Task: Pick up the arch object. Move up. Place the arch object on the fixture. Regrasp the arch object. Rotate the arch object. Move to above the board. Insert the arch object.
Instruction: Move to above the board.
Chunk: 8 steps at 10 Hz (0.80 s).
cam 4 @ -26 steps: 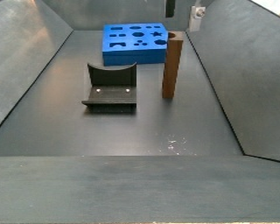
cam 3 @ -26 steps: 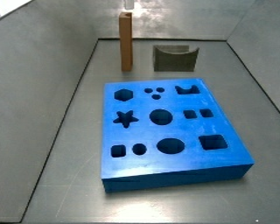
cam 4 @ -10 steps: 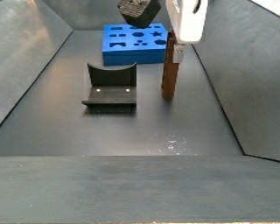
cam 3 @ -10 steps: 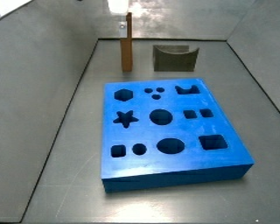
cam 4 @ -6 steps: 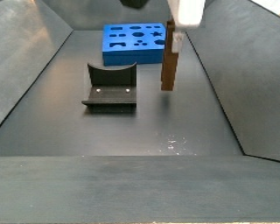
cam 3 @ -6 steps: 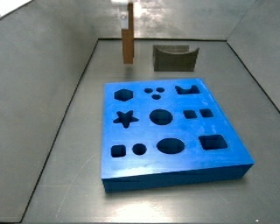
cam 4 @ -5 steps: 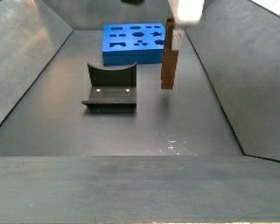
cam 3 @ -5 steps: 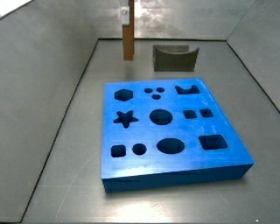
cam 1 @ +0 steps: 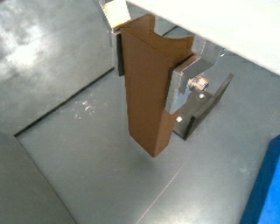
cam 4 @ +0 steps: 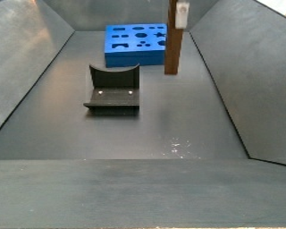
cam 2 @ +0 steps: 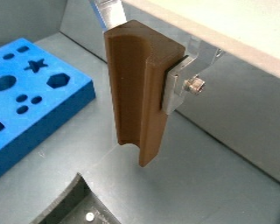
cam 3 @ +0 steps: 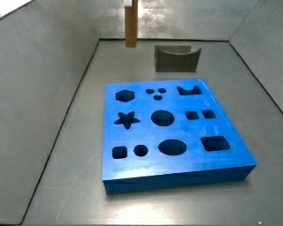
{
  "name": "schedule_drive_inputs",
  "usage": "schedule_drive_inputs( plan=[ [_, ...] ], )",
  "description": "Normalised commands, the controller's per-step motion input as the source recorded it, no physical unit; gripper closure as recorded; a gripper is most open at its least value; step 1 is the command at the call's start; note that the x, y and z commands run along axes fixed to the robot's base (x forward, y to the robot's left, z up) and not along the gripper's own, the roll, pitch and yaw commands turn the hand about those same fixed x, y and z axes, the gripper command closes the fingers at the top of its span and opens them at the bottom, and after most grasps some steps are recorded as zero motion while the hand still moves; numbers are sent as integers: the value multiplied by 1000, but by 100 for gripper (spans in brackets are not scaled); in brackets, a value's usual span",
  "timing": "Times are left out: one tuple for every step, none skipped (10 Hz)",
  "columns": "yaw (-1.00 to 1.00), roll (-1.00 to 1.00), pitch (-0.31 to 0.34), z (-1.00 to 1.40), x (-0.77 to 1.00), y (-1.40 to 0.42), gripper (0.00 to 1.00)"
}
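The arch object point(cam 1: 149, 96) is an orange-brown bar, held upright with its lower end clear of the floor. It also shows in a wrist view point(cam 2: 136, 87) and in both side views point(cam 3: 131, 25) point(cam 4: 175, 40). My gripper point(cam 1: 150, 74) is shut on its upper part, one silver finger point(cam 2: 178, 79) flat on each side. In a side view the gripper point(cam 4: 180, 7) is nearly cut off by the frame's edge. The fixture point(cam 4: 113, 89) point(cam 3: 176, 59) stands on the floor to one side of the arch object. The blue board point(cam 3: 168, 128) point(cam 4: 136, 43) lies flat.
Sloping grey walls point(cam 4: 229, 80) enclose the dark floor point(cam 4: 146, 134) on all sides. The arch object hangs near one wall. A corner of the board point(cam 2: 25, 87) and the fixture's rim point(cam 2: 84, 206) show below the gripper.
The gripper closed on the standing arch object and lifted it off the floor; it has risen steadily and the gripper body has left both side views.
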Motion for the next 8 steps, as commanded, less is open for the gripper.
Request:
schedule_drive_inputs(
  plan=[
    [-44, -181, 51, 1000, 25, 36, 100],
    [-42, -173, 47, 1000, 17, 36, 100],
    [-44, -178, 45, 1000, 12, 35, 100],
    [-47, -188, 40, 1000, 6, 38, 100],
    [-50, -191, 37, 931, -2, 38, 100],
    [-47, -177, 39, 752, -8, 33, 100],
    [-42, -159, 42, 612, -8, 23, 100],
    [-40, -151, 44, 518, -7, 20, 100]
  ],
)
